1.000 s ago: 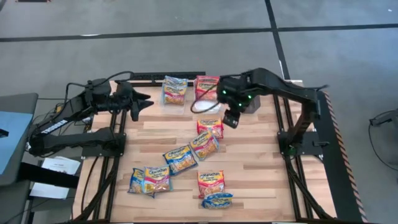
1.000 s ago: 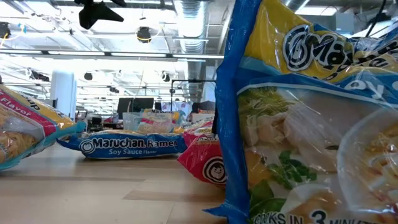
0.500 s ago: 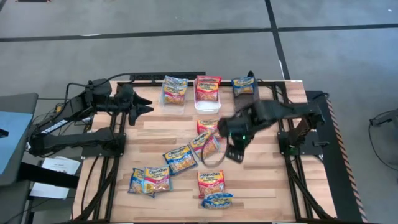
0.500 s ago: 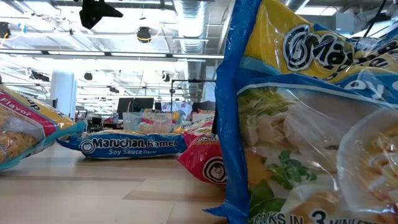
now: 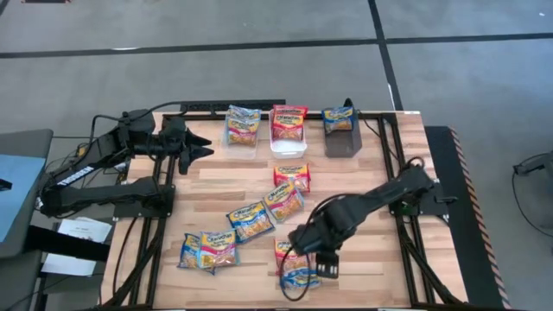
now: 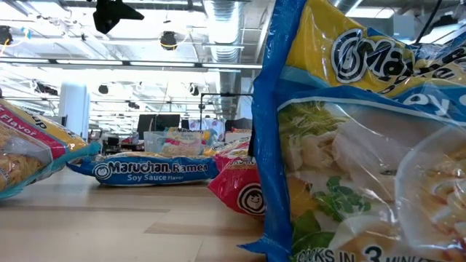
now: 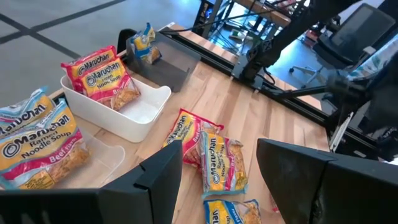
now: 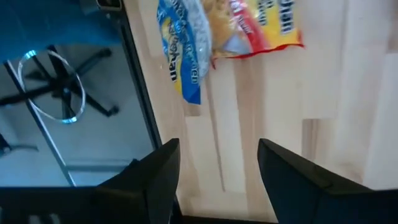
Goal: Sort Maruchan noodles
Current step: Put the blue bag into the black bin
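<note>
The right gripper, jaws open and empty, is hovering over the blue packet at the near tabletop edge. Seven noodle packets are lying unsorted mid-table; five are sitting in the far bins. The left gripper is waiting open.

The left end effector hangs with fingers partly open above the wooden surface. Just ahead of it lie Maruchan packets, overlapping. Farther ahead, a white bin holds a red packet; a grey bin beyond holds a blue packet.
</note>
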You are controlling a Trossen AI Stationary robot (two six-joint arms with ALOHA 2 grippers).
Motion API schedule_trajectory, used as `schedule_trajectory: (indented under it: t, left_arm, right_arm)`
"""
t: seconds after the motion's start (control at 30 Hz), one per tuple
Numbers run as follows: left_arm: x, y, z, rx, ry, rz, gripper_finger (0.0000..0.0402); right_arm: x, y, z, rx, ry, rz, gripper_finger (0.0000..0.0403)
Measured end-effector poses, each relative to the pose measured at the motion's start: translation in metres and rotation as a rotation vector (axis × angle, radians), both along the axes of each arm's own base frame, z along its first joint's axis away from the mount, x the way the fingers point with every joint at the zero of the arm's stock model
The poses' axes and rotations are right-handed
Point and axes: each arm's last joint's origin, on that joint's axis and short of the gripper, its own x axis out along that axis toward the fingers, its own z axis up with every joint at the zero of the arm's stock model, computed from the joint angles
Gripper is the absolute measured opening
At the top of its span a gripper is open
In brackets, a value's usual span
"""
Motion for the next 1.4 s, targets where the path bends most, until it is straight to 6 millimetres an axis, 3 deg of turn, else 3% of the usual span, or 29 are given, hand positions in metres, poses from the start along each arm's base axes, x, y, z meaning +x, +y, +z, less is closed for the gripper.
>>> schedule_trajectory:
  t: [0.2,0.6,1.2,1.4]
  left_arm:
    - [0.000,0.000,0.000,-0.002,0.000,0.001,0.0194]
    - [-0.001,-0.001,-0.005,-0.024,0.046,0.002,0.0194]
    - [-0.002,-0.001,-0.006,-0.033,0.063,0.002,0.0194]
    - [-0.002,-0.001,-0.006,-0.032,0.063,0.002,0.0194]
  right_arm:
    - [0.018,0.017,-0.032,0.028,0.035,0.077,0.0240]
    - [0.048,0.031,-0.082,0.032,0.026,0.173,0.0240]
    - [0.064,0.040,-0.123,0.055,0.081,0.171,0.0239]
    - [0.063,0.041,-0.133,0.062,0.137,0.153,0.0208]
